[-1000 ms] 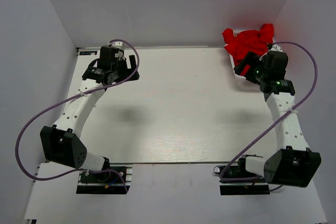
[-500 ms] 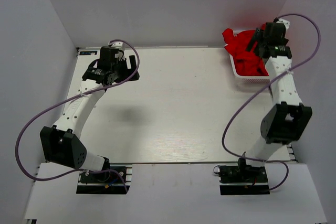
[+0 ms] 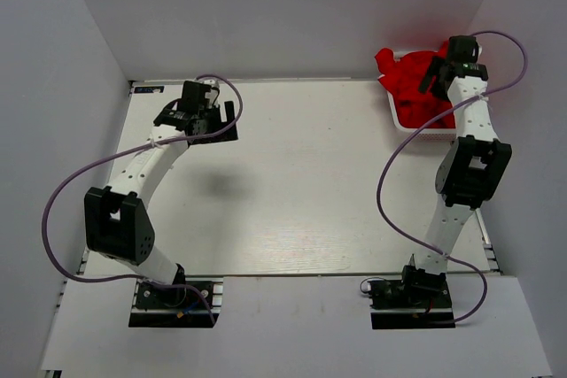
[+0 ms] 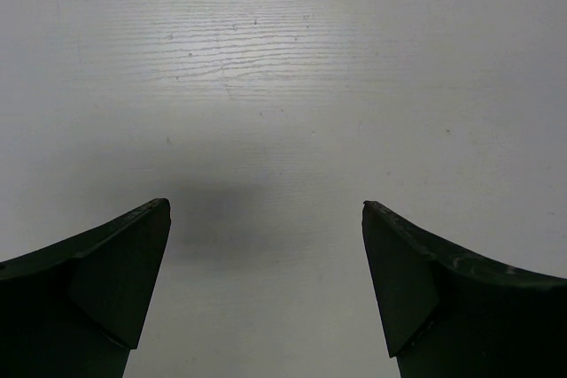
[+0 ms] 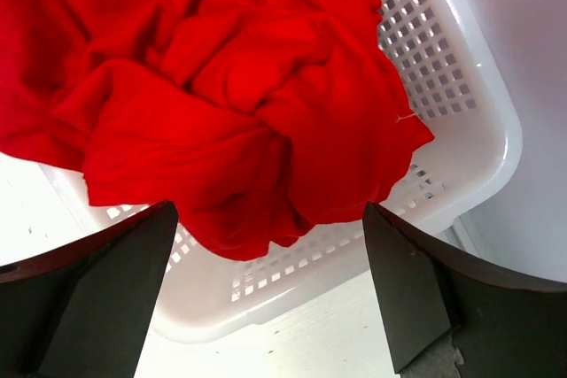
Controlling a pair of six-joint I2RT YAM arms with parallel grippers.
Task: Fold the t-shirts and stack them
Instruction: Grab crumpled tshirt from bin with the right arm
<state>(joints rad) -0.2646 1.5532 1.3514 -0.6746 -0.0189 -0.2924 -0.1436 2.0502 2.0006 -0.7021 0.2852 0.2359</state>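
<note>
Left tool (image 4: pixel 266 207): released, jaws spread wide with nothing between them. It hangs over the bare worktop (image 4: pixel 283 59), and a soft shadow lies on the surface between its fingers.
Right tool (image 5: pixel 267 210): released, jaws wide apart, grasping nothing. It is poised above the basket (image 5: pixel 469 157) and looks down into it.
T-shirts (image 5: pixel 221 86): a crumpled bright red heap directly ahead of the right tool, showing between and beyond its fingers. They are well apart from the left tool.
Basket: white slotted plastic lying under the heap, which hides most of its floor. Its near rim runs between the right tool's fingers.
</note>
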